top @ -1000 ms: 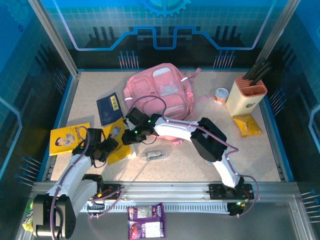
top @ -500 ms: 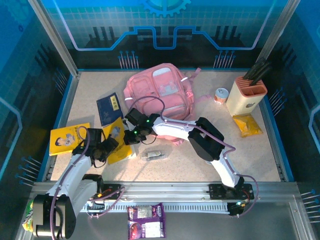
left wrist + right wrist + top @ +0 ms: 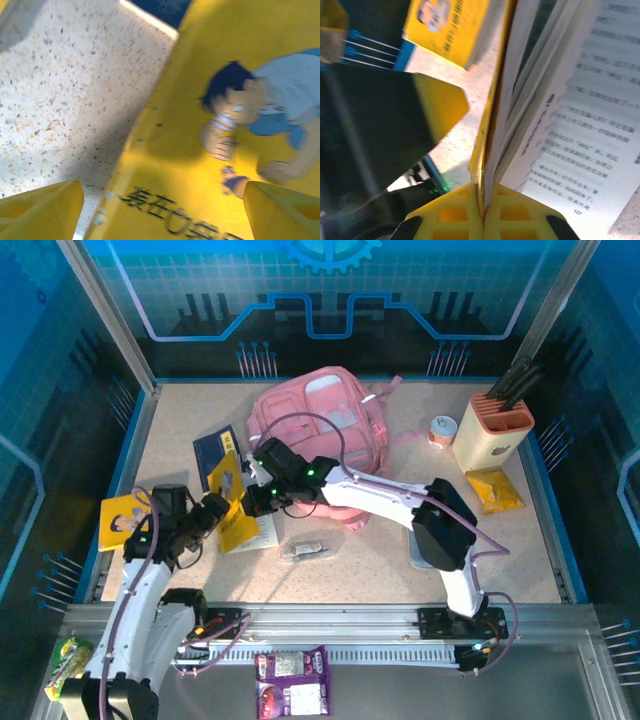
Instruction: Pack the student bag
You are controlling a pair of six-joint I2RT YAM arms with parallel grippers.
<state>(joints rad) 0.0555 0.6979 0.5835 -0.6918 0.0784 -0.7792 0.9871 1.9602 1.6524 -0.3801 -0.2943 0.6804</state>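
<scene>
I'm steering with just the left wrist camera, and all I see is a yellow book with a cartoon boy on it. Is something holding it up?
Observer: Yes. The right claw is pinched shut on the cover of the yellow book, and the pages are fanning open.
Operator: Where's the backpack?
Observer: The pink backpack lies farther back on the table, beyond the book.
Operator: Any more books?
Observer: A second yellow book lies flat near the table's left edge.

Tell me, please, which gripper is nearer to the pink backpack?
Right. The right gripper, shut on the yellow book, is close by the pink backpack; the left gripper, open, is farther left, past the book.
</scene>
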